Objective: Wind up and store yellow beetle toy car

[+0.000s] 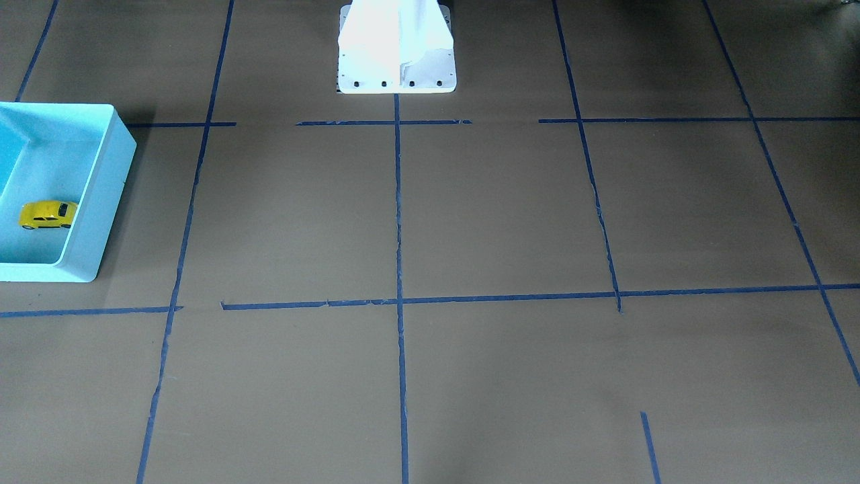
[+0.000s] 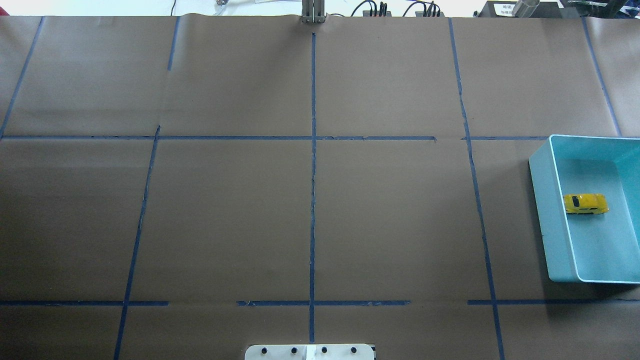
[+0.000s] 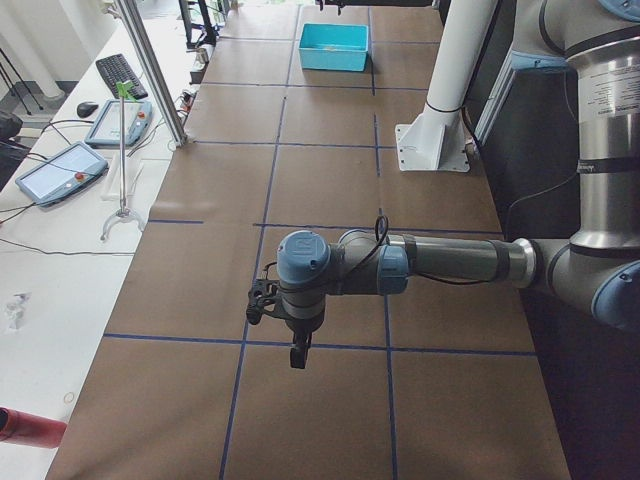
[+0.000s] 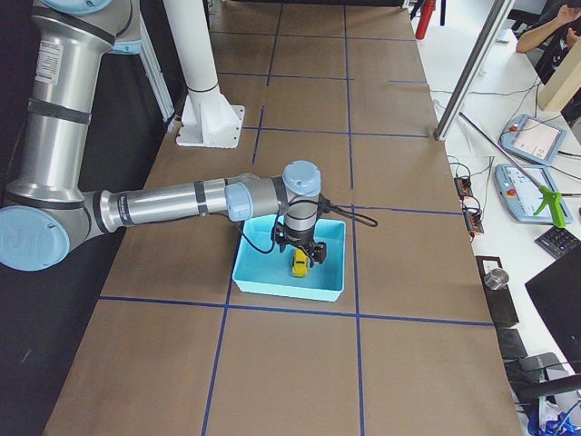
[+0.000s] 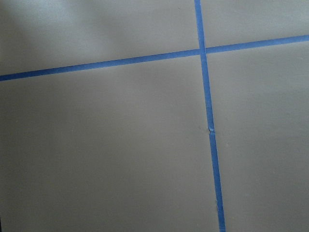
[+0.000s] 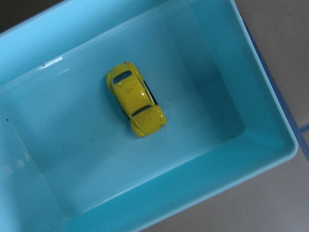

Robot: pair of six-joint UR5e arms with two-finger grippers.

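Observation:
The yellow beetle toy car (image 6: 136, 99) rests on its wheels on the floor of the turquoise bin (image 6: 270, 145), apart from the walls. It also shows in the overhead view (image 2: 585, 204), the front view (image 1: 47, 214) and the right side view (image 4: 299, 264). My right gripper (image 4: 306, 255) hangs just above the car inside the bin (image 4: 290, 286); it is open. My left gripper (image 3: 298, 357) points down over bare table, far from the bin (image 3: 335, 45); I cannot tell if it is open or shut.
Brown paper with blue tape lines (image 2: 313, 150) covers the table. The bin (image 2: 542, 200) sits at the table's right end. The robot's white base plate (image 1: 396, 77) stands at the near middle edge. Tablets and a metal post (image 3: 150, 70) stand beside the table.

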